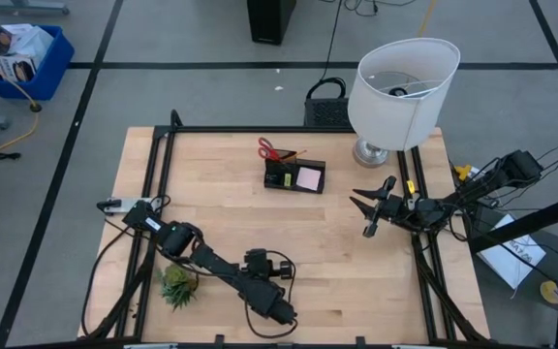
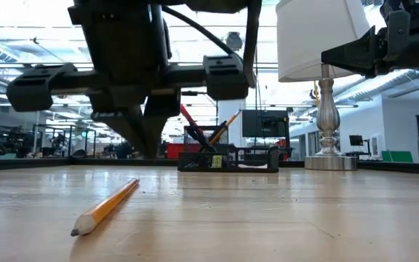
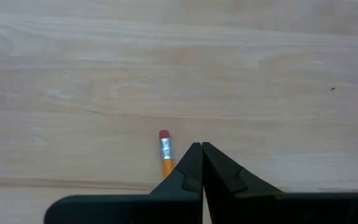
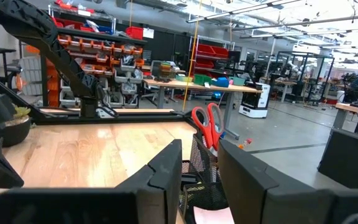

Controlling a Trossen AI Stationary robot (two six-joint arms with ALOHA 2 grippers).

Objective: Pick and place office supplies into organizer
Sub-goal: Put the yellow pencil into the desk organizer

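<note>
The left gripper (image 3: 201, 149) hangs low over the wood near the table's 6 o'clock edge, its fingers pressed together with nothing between them; a yellow pencil (image 3: 165, 155) with a red eraser lies on the table (image 1: 356, 281) just beside the fingertips, apart from them as far as the wrist view shows. In the low view the same pencil lies flat, its sharpened tip toward the camera.

The right gripper (image 1: 368, 215) hovers above the table toward 3 o'clock, fingers partly spread and holding nothing, aimed at the organizer (image 1: 294, 175).

That black organizer sits toward 12 o'clock, a little inside the far edge. Red-handled scissors (image 1: 269, 150) stand in its left compartment with an orange pencil (image 2: 225, 124) leaning beside them; a pink sticky-note pad (image 1: 308, 177) lies in the right section.

A white-shaded lamp (image 1: 400, 92) occupies the corner near 1 o'clock, close to the right arm. A small green plant (image 1: 177, 286) sits near 8 o'clock, beside the left arm. The middle of the table is bare wood between the organizer and the left gripper.
</note>
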